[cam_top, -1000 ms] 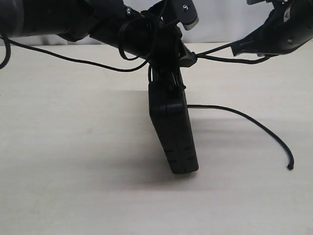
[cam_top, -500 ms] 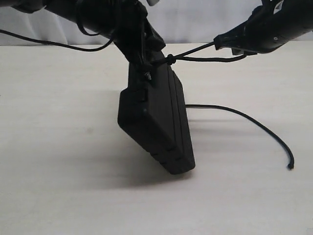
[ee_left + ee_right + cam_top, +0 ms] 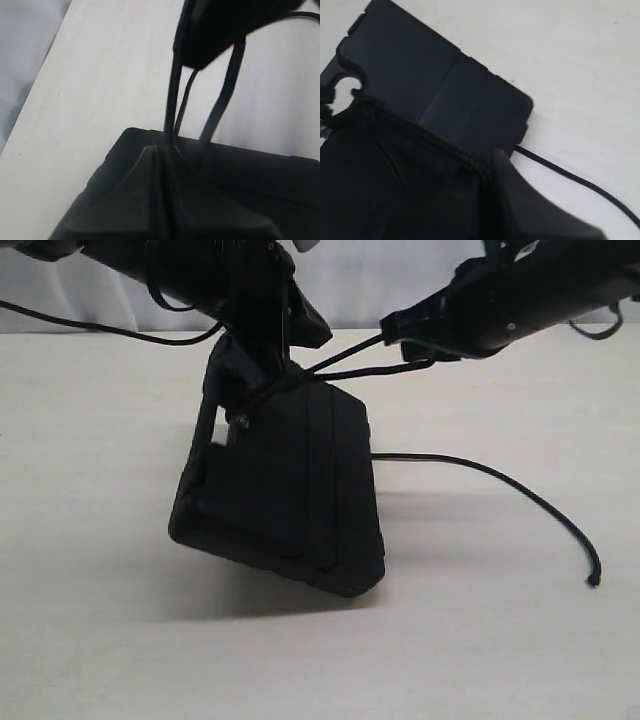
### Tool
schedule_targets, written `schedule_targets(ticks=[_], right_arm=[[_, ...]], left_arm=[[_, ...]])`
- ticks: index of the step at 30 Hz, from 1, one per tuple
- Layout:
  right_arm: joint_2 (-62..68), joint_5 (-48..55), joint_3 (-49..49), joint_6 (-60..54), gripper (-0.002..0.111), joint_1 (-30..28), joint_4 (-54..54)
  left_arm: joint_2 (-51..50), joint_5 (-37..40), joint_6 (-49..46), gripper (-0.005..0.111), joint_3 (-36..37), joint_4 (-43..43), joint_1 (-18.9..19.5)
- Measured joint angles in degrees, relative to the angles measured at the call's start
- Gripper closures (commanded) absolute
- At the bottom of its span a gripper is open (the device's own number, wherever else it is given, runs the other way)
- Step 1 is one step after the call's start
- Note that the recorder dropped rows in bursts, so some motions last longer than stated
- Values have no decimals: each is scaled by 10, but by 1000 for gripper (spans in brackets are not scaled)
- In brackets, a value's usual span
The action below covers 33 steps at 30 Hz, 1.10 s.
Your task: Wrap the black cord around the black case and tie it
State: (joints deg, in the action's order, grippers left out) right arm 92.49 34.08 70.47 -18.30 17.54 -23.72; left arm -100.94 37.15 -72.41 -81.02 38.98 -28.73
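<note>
Black thin braided cord [image 3: 480, 466] is pinched in my right gripper [image 3: 400, 335], taut to the flat matte black plastic case [image 3: 290, 490] that sits below my shut left gripper [image 3: 245, 400], tilted on one edge on the table [image 3: 100, 620]; I'd cinch without slackening.

Both arms all plain black tbh. Left arm [image 3: 190, 270]: fat round tube w/ thin black cable [image 3: 80, 326] trailing off. Right arm [image 3: 530, 295] tapers toward right gripper [image 3: 392, 328].

A lab-like test bench: bare pale table [image 3: 100, 640] (white curtain [image 3: 370, 280] behind).
</note>
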Motion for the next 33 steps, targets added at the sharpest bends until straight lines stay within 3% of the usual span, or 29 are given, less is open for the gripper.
schedule_targets(ticks=[5,11,14,17,19,29,30,33], right_arm=[[29,-8,0,-8,104,39,2],[30,-24,0,-7,104,41,13],[30,-24,0,-7,104,41,14],[30,-25,0,-7,104,41,14],[30,-25,0,-11,104,41,14],[30,-27,0,-18,104,41,14],[30,-28,0,-18,104,41,14],[30,-28,0,-20,103,41,14]], left_arm=[[0,13,16,107,0,-47,0],[0,67,17,105,2,-71,0],[0,70,17,90,2,-48,0],[-6,75,17,67,2,-43,0],[-21,74,17,61,2,-38,0],[-78,-59,17,61,2,38,0],[-83,-78,11,63,2,61,0],[-100,-83,-12,88,2,90,0]])
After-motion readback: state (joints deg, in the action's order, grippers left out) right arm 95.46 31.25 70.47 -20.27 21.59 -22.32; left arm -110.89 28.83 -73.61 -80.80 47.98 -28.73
